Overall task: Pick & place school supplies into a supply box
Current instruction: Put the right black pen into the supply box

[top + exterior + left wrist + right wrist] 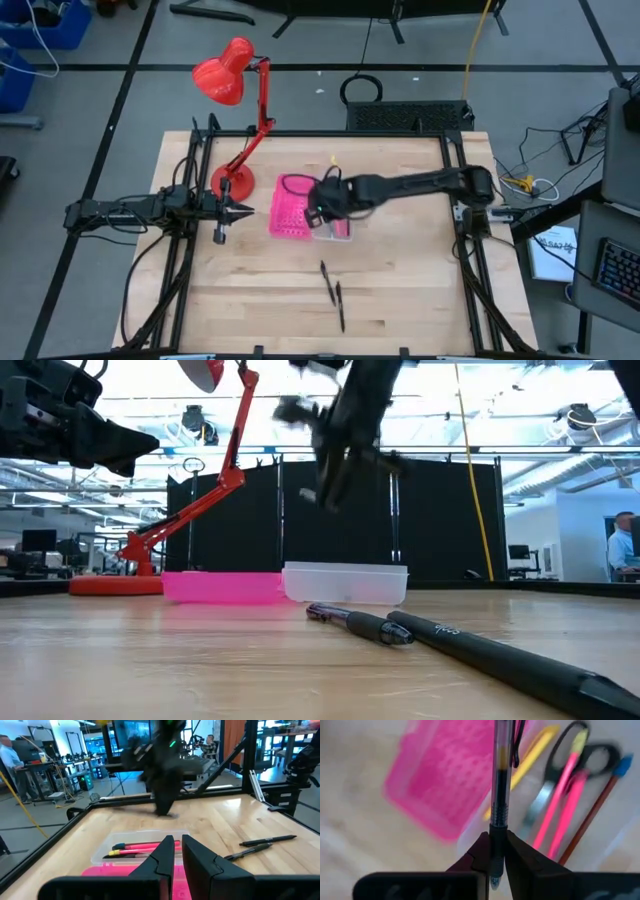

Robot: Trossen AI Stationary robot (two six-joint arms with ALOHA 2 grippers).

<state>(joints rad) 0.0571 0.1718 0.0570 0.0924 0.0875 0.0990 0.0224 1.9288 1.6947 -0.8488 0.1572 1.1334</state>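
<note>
The pale, planked wooden surface (400,290) carries a small rectangular clear plastic supply box (345,582) with frosted-looking walls, set just beside a bright pink perforated plastic tray (289,211). A red desk lamp (232,80) with a round base stands to the left of them. In the right wrist view the box holds black-handled scissors (585,757) with silver blades, two pink pens (567,795), a yellow pencil (530,760) and a thin brown pencil with a blue tip (600,800), all lying lengthwise.

The right pincer (492,852) hangs above the box, its fingers nearly together, clamped on a slim clear-barrelled black pen (501,775) with a dark grip. From the low view this pincer is a dark blur and the pen cannot be made out.

Two dark pens (333,288) lie loose on the surface nearer the front edge, well apart from the box.

The left pincer (177,851) waits at the left side of the surface, its fingers a narrow gap apart, holding nothing.
</note>
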